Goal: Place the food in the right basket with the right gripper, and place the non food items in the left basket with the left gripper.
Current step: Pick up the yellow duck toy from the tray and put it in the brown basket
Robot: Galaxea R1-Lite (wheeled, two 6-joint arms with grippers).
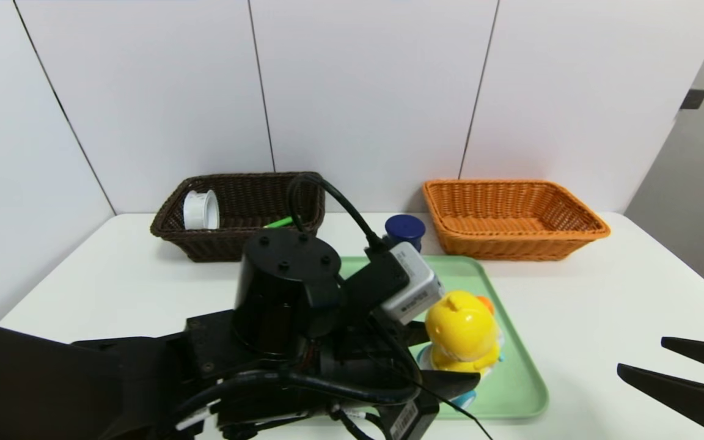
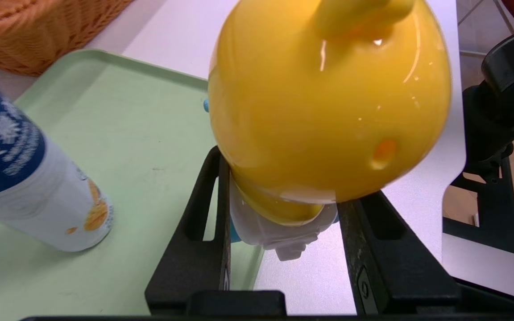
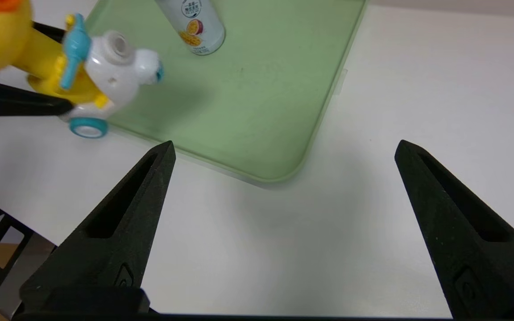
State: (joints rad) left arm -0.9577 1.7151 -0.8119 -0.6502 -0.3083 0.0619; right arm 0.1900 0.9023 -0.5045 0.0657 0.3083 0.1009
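The left arm's bulk blocked most of the green tray (image 1: 511,391) in the head view, around 9 o'clock of the duck toy (image 1: 462,330). The bottle (image 1: 405,229) only poked its blue cap out. Its label text was too small to read, and the duck's lower half was mostly covered.

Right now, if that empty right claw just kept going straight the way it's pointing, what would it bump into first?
Probably the bare white table, just short of the green tray's near corner. The right gripper is open, angled down toward that spot; depth is hard to judge.
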